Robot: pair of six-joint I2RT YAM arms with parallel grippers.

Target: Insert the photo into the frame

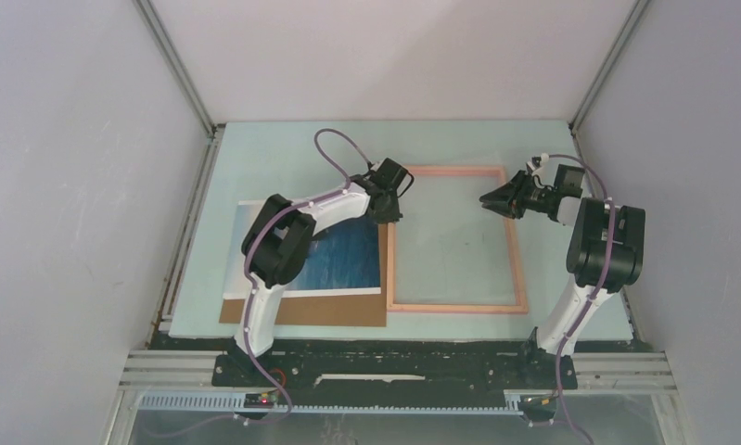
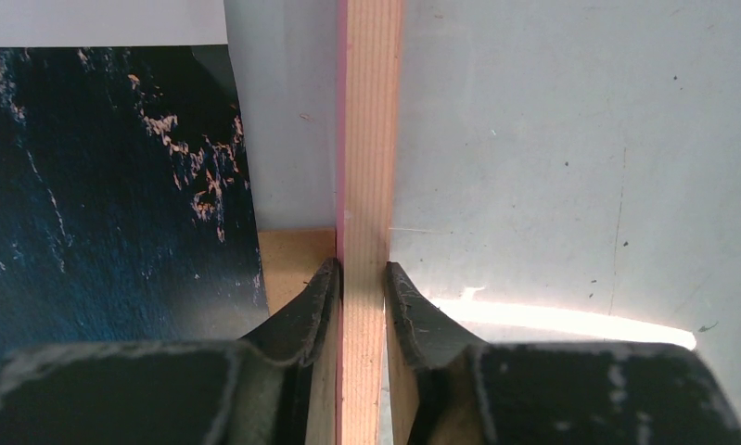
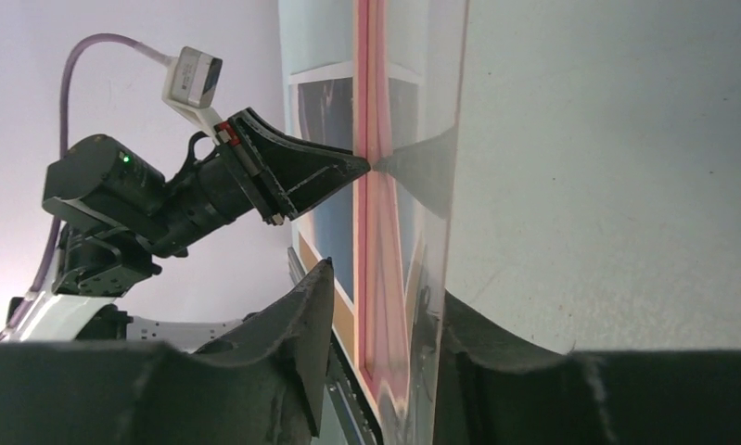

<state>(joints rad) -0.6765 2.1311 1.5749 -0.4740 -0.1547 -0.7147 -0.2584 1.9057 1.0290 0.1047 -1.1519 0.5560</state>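
- Two black two-finger end effectors meet at the thin salmon-pink rectangular picture frame (image 1: 454, 307) with the see-through middle, which lies on the pale blue-green worktop (image 1: 292, 158).
- At the frame's left rail, near its far-left corner, the left end effector (image 2: 362, 278) is clamped on the rail. In the left wrist view both fingers press against the rail's sides, and its top face shows pale wood grain with a pink edge.
- At the frame's right rail, near its far-right corner, the right end effector (image 3: 385, 287) has its jaws parted. In the right wrist view the edge of a see-through sheet runs between the fingers with a clear gap on one side, so it grips nothing.
- Across the frame in that same view, the tip of the left end effector touches the opposite rail.
- Just left of the frame and outside it, the rectangular paper photo (image 1: 348, 260) of dark blue sea with a white border lies picture side up. Its right edge is close beside the frame's left rail, and the left arm crosses above its far part.
- Under the photo, also left of the frame, lies a plain brown cardboard sheet (image 1: 329, 312). It shows along the photo's near edge and as a narrow strip between the photo and the frame.
- Whether the cardboard's right edge touches the frame's left rail, I cannot tell.
- Inside the frame, the worktop shows through the see-through middle.
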